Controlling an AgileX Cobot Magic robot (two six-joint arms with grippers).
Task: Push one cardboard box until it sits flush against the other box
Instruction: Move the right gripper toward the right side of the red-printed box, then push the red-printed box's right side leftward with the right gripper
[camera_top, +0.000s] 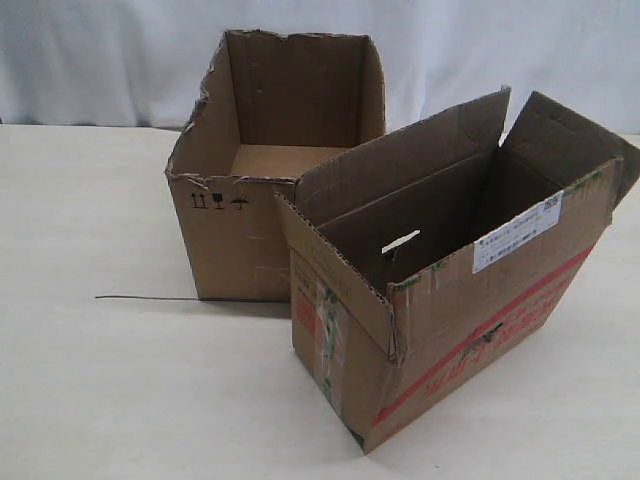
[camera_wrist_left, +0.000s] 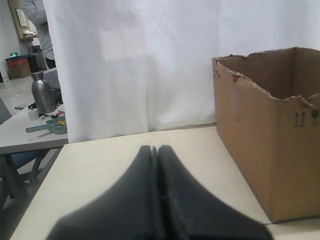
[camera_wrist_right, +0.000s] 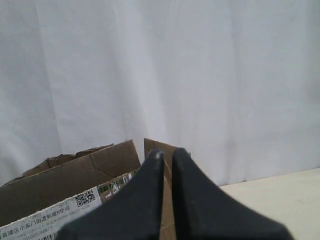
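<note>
The narrow cardboard box (camera_top: 470, 300), with red print, green-striped tape and a white label (camera_top: 517, 232), stands open at the front right, turned at an angle. The other box (camera_top: 240, 240), wider with torn rims and black symbols, stands behind it to the left. Their near corners are close together, but their sides are not parallel. Neither gripper shows in the exterior view. My left gripper (camera_wrist_left: 155, 148) is shut and empty over bare table, with the other box (camera_wrist_left: 270, 145) off to one side. My right gripper (camera_wrist_right: 167, 152) is shut just short of the cardboard box (camera_wrist_right: 75, 180).
A thin dark wire (camera_top: 145, 297) lies on the table left of the wide box. A white curtain (camera_top: 100, 60) hangs behind the table. Beyond the table edge stands a side table with a metal bottle (camera_wrist_left: 43, 92), and a person (camera_wrist_left: 37, 20) is farther back.
</note>
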